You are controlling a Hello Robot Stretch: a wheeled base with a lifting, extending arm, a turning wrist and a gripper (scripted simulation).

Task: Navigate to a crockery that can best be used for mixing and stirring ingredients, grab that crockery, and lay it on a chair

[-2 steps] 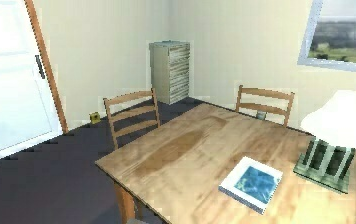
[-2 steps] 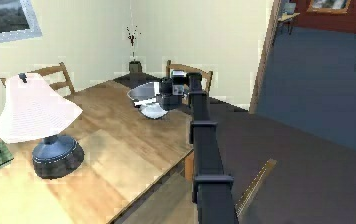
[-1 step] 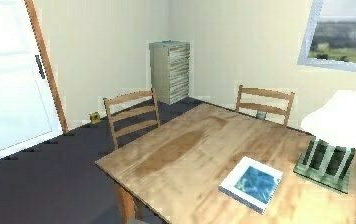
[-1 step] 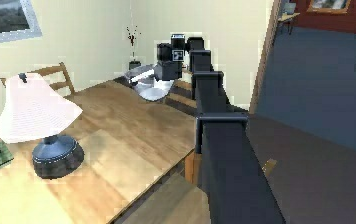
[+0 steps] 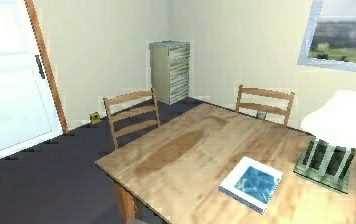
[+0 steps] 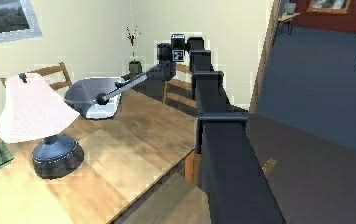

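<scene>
**Item 1, task's thing.** Grey bowl (image 6: 86, 94), wide-mouthed and upright, standing on the desk (image 6: 136, 150) close to its far edge. You can take it as the mixing crockery; nothing else on the desk fits the word.

**Item 2, jaws.** At the end of the arm (image 6: 221, 140), which stretches out across the desk. The thin fingers (image 6: 126, 88) run to the bowl's near rim. You cannot tell whether they touch it. You cannot tell how the jaws stand, nor whether they hold anything, since the bowl sits on the desk right at their tip.

**Item 3, seating.** Slatted chair (image 6: 48, 72) just beyond the desk's far edge, near the bowl. In the forward view, a first wooden chair (image 5: 134, 115) and a second wooden chair (image 5: 264, 103) are drawn up to the desk's far sides.

**Item 4, other desk stock.** Lamp (image 6: 28, 108) with a pale shade, on the desk beside the bowl. Book (image 5: 251, 183) with a blue cover, near the desk's front edge.

**Item 5, beyond the desk.** Drawer cabinet (image 5: 171, 70), against the wall.

**Status.** Judge the approach as done and the reach as set on the bowl. The grasp is unconfirmed. Lifting the bowl and laying it on a chair seat remain.
</scene>
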